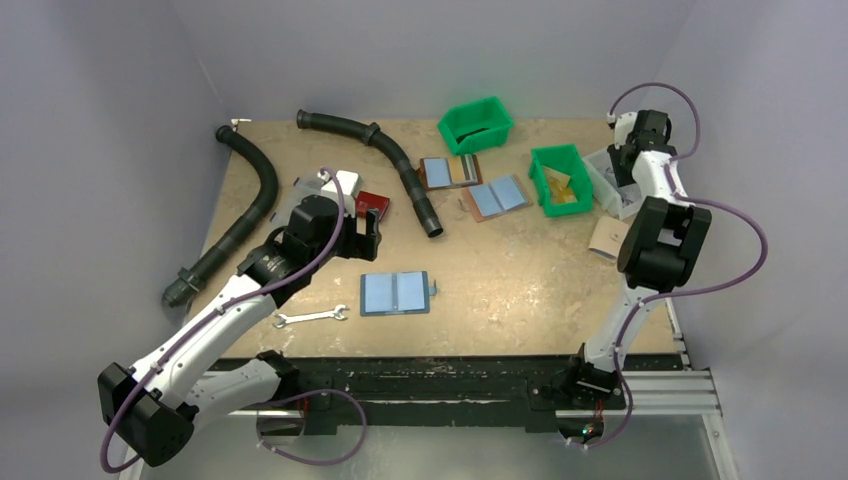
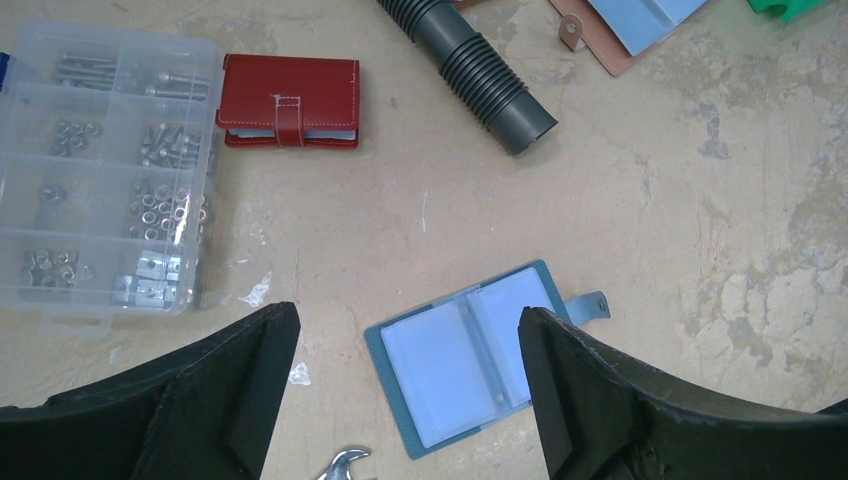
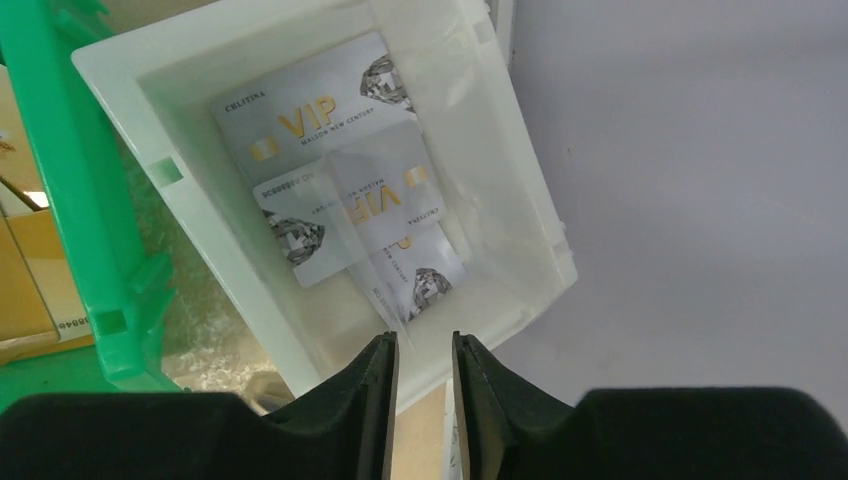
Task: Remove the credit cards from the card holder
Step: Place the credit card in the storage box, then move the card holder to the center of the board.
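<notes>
The dark-blue card holder (image 1: 395,293) lies open on the table, its light-blue pockets (image 2: 470,355) up and its snap tab to the right. My left gripper (image 1: 357,236) (image 2: 408,316) hovers open behind it and a little to the left, touching nothing. My right gripper (image 1: 627,160) (image 3: 425,342) hangs over a white bin (image 3: 505,150) at the far right, jaws a little apart and nothing between them. Three silver VIP credit cards (image 3: 300,120) lie overlapping in that bin. The nearest card (image 3: 420,275) has a corner close to my right gripper's fingertips.
A red closed card holder (image 2: 290,100) and a clear parts box (image 2: 100,170) lie left of the hose (image 2: 470,70). Two brown holders (image 1: 450,172) (image 1: 497,197), two green bins (image 1: 475,125) (image 1: 560,180), a wrench (image 1: 310,318) and a closed beige card holder are on the table.
</notes>
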Controlling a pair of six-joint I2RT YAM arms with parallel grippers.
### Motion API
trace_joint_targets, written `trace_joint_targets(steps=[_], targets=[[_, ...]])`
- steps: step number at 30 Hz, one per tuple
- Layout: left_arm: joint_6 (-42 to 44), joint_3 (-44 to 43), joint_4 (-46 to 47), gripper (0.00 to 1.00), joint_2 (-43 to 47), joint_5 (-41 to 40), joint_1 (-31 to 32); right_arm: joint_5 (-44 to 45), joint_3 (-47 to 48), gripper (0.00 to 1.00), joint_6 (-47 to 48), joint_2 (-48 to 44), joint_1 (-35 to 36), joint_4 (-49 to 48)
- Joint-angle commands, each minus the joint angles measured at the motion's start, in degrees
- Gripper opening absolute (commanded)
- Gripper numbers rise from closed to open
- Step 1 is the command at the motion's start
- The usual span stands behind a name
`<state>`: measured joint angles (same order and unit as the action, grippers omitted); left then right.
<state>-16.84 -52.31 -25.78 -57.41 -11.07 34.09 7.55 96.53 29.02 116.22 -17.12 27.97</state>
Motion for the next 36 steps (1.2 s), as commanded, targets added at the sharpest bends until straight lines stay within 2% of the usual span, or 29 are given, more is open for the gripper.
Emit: trace_joint_targets(steps=[1, 6, 10, 15, 19, 24, 27, 30, 32, 36], targets=[[1.1, -0.1, 0.9, 0.87, -0.2, -0.6, -0.6, -1.6, 3.0, 0.37, -1.6, -1.4, 0.6, 0.5], [1.1, -0.1, 0.9, 0.87, -0.2, -0.5, -0.6, -5.8, 3.3, 0.42, -2.6, -3.7, 0.6, 2.0], [1.2, 0.0, 1.1, 0.87, -0.2, 0.7, -0.6, -13.5, 1.4, 0.44, -2.8, -8.2, 0.6, 4.9], [1.6, -0.1, 1.4, 0.92, -0.6, 4.7, -0.7, -31.5, -6.4, 0.48, -2.4, -19.2, 1.0, 7.3], [1.9, 0.3, 2.0, 0.95, -1.2, 7.7, -0.7, -44.6, -17.4, 0.5, -4.0, -30.2, 1.9, 3.0], [1.8, 0.8, 2.2, 0.92, -2.5, 9.2, -0.7, -63.5, -29.1, 0.6, -9.5, -39.8, 2.4, -4.2], [1.8, 0.9, 2.0, 0.88, -3.6, 9.1, -0.7, -70.8, -35.0, 0.66, -13.3, -42.9, 3.1, -9.5], [1.5, 1.0, 1.9, 0.83, -5.3, 9.9, -0.8, -74.2, -39.6, 0.7, -16.2, -44.0, 4.1, -15.1], [1.5, 0.7, 1.5, 0.81, -6.8, 10.4, -0.7, -74.0, -41.0, 0.72, -15.7, -43.7, 6.2, -15.1], [2.3, -0.4, 0.0, 0.79, -9.2, 8.5, -0.7, -61.8, -42.0, 0.79, -11.0, -43.3, 21.3, -12.8]])
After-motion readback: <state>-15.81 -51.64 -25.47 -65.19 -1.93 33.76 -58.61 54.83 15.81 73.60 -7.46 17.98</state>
